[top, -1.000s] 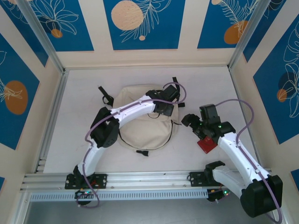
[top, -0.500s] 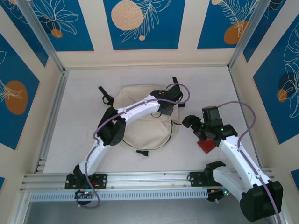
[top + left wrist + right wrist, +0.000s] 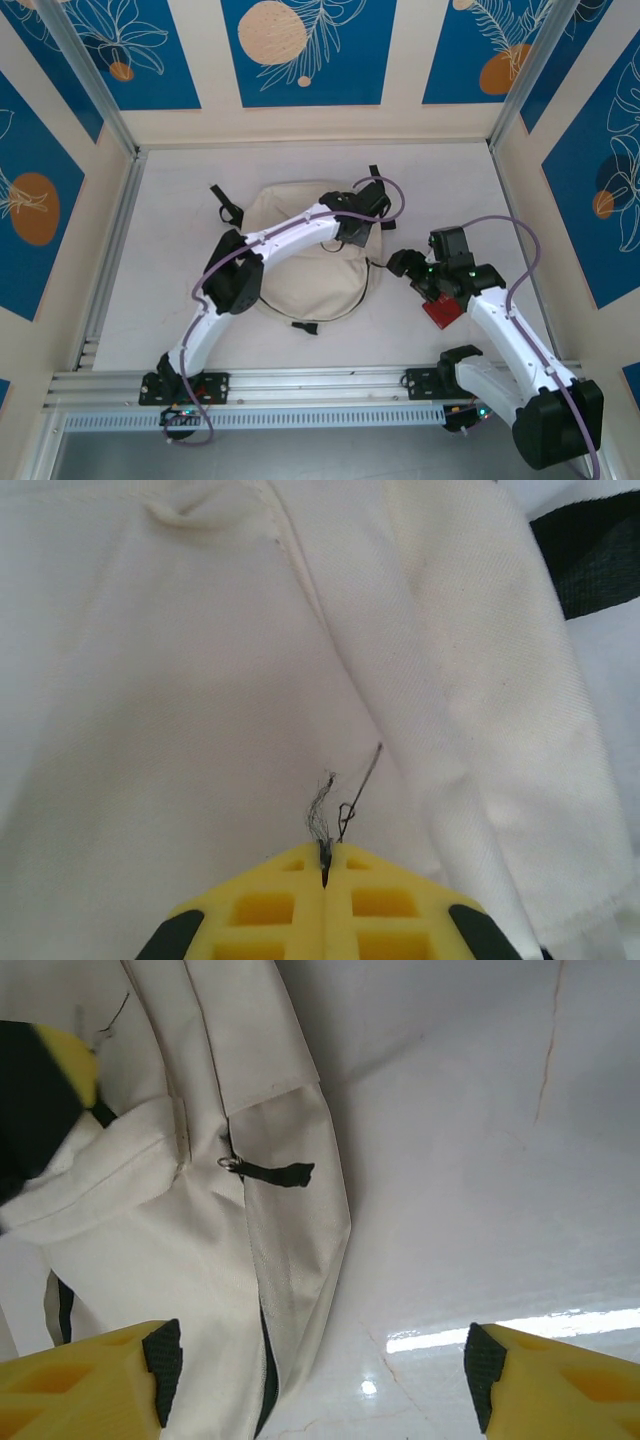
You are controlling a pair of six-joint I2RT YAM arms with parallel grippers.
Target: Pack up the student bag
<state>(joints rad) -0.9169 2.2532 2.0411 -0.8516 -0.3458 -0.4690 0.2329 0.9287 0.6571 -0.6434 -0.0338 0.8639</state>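
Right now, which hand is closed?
The left hand: pinched shut on a thin dark thread over the bag. The right hand stands wide open.

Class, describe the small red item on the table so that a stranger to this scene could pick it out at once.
Start at the white table and find the cream backpack near its middle. To the right of it, partly under the right arm, lies a flat red item. Its bright red sets it apart from the cream bag and the white arm.

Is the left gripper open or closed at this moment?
Shut. In the left wrist view, the left gripper has its two yellow fingers pressed together without a gap, pinching a thin dark thread over the student bag.
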